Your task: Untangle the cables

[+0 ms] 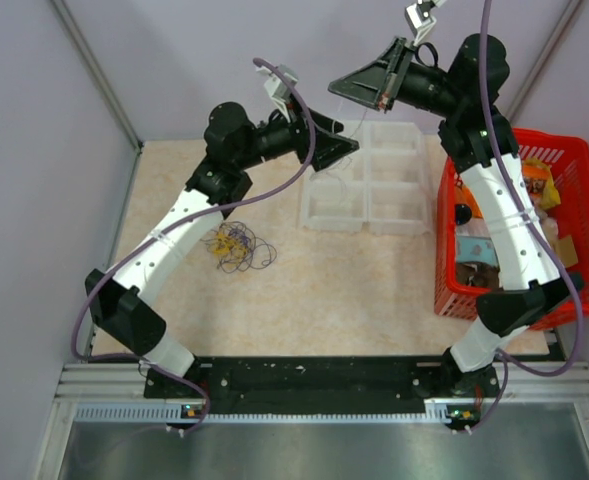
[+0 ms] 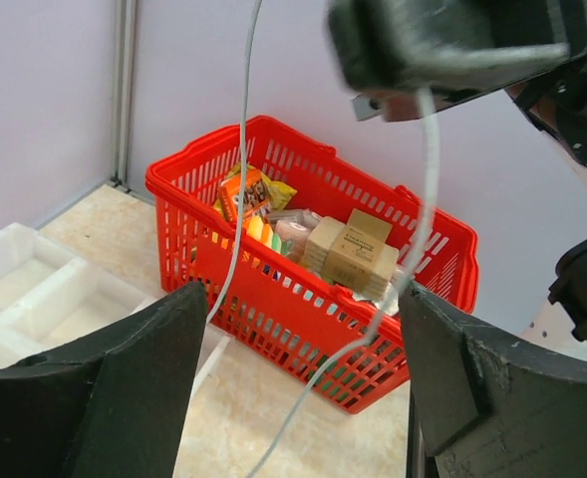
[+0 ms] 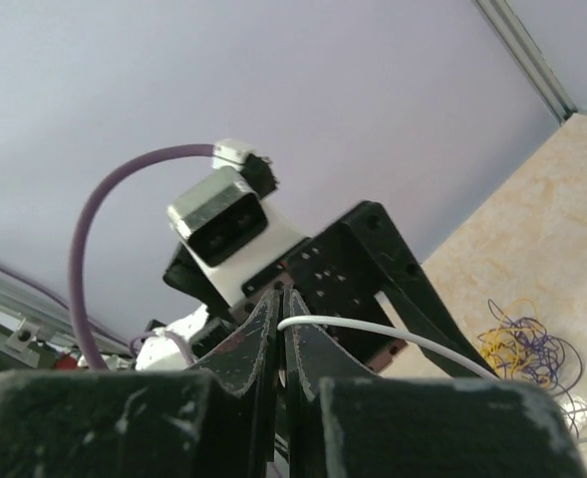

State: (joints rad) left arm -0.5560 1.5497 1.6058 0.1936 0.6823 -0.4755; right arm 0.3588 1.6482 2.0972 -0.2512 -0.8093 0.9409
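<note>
Top external: your right tool [image 1: 336,90] is clamped on a white cable [image 3: 373,329]; it drops through your left tool [image 2: 303,349], spread wide; the tangle [image 1: 236,247] lies near-left of both.

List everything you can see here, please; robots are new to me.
cable tangle: one, dark purple and yellow, on the table left of centre
white cable: one, white, pinched in the right end effector
compartment tray: one, clear, far middle of the table
basket: one, red, right side, holding boxes and packets
table: one, beige, under the rest
left end effector: one, black, open, raised
right end effector: one, black, shut on the white cable
</note>
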